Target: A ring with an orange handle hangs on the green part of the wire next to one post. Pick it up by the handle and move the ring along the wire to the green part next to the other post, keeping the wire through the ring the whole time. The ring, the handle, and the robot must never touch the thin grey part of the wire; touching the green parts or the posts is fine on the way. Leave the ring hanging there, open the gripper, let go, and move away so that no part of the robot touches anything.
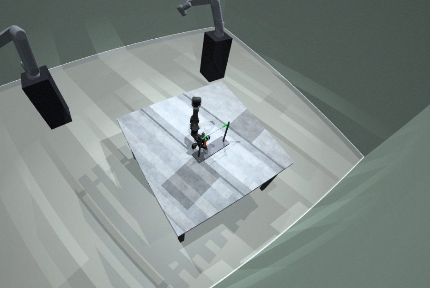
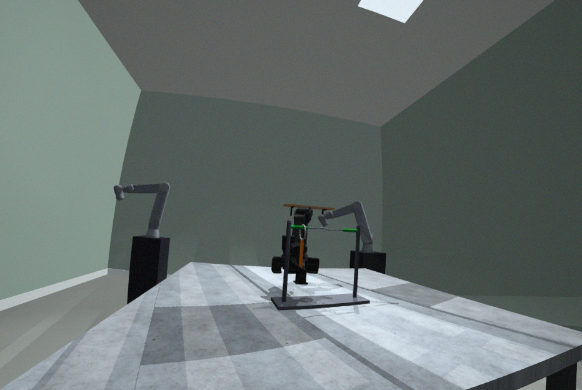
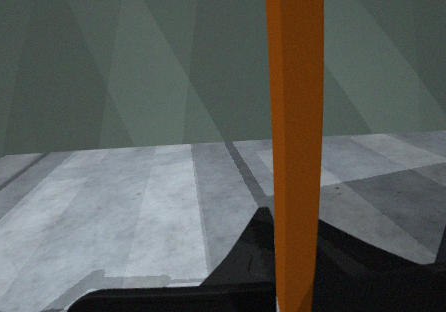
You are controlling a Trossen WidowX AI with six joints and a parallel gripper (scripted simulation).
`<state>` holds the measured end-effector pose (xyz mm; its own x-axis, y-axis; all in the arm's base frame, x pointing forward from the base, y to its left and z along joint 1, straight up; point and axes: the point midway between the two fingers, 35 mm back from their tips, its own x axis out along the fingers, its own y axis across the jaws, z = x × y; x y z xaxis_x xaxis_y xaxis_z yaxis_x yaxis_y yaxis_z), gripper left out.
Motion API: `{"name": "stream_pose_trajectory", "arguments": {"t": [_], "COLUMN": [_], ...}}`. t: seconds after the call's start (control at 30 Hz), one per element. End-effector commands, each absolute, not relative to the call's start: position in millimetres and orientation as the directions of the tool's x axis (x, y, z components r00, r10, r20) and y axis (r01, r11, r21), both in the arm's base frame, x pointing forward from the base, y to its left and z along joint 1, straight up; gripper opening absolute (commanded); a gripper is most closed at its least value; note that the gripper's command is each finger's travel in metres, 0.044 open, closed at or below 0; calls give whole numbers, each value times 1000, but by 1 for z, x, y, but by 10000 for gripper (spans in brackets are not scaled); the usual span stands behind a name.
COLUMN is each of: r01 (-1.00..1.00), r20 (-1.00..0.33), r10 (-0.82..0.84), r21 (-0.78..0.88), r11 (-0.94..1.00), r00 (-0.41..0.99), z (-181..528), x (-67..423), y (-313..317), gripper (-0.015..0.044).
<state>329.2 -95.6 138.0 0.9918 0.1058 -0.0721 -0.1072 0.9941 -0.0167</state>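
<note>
The hand (image 2: 301, 264) is closed on the handle (image 2: 301, 252), just behind the left post (image 2: 285, 257). The thin wire (image 2: 326, 227) runs right to the other post (image 2: 356, 262). Under the wire, between the posts, there is open room above the base (image 2: 321, 301).
</note>
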Motion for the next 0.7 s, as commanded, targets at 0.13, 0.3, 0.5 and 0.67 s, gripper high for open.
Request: {"name": "stream_pose_trajectory", "arguments": {"t": [0.13,0.3,0.5,0.67], "r01": [-107,-105,-99,-98], "r20": [-72,-72,-71,-71], "r10": [106,104,98,97], "r21": [-17,-17,-17,-17], "r11": [994,994,995,995], "r00": [992,992,993,993], "z": [138,142,154,156], "x": [329,329,329,329], "y": [-96,-96,-95,-95], "gripper": [-150,-150,-150,-150]}}
